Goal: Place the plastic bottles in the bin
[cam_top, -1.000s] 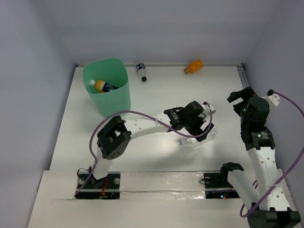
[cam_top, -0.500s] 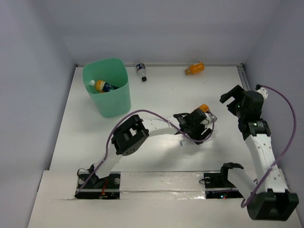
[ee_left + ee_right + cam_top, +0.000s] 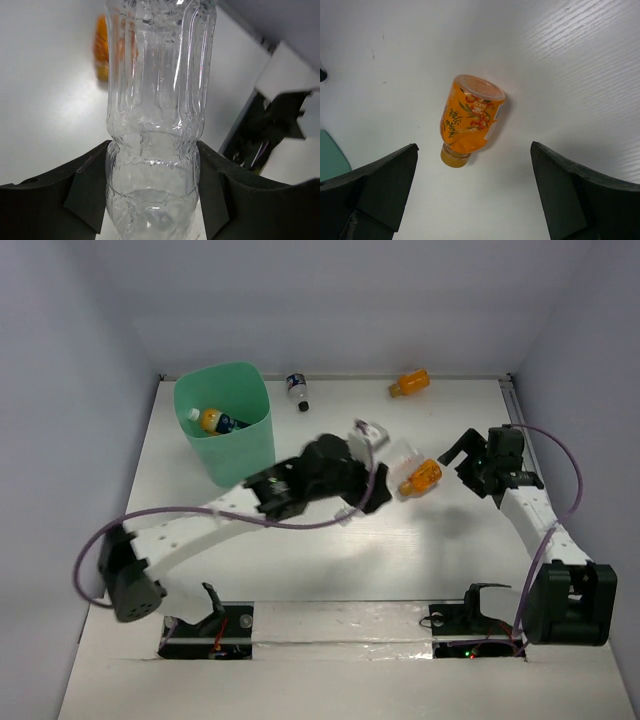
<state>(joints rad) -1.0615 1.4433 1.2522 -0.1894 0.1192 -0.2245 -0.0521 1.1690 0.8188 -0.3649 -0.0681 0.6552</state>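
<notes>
My left gripper (image 3: 385, 456) is shut on a clear plastic bottle (image 3: 404, 452) and holds it above the table; in the left wrist view the bottle (image 3: 156, 115) sits squeezed between both fingers. An orange labelled bottle (image 3: 421, 478) lies on the table just below it. My right gripper (image 3: 463, 454) is open and empty, right of that bottle; in the right wrist view the bottle (image 3: 472, 118) lies ahead of the spread fingers (image 3: 384, 186). The mint-green bin (image 3: 243, 450) stands at the back left with an orange bottle (image 3: 212, 420) inside.
A small clear bottle with a dark cap (image 3: 297, 391) and another orange bottle (image 3: 409, 382) lie by the back wall. Walls enclose the table on three sides. The left arm's purple cable (image 3: 300, 522) loops over the table's middle.
My left arm has lifted the clear bottle and swung up and left, uncovering the orange bottle beneath. My right gripper has moved left and down toward that orange bottle.
</notes>
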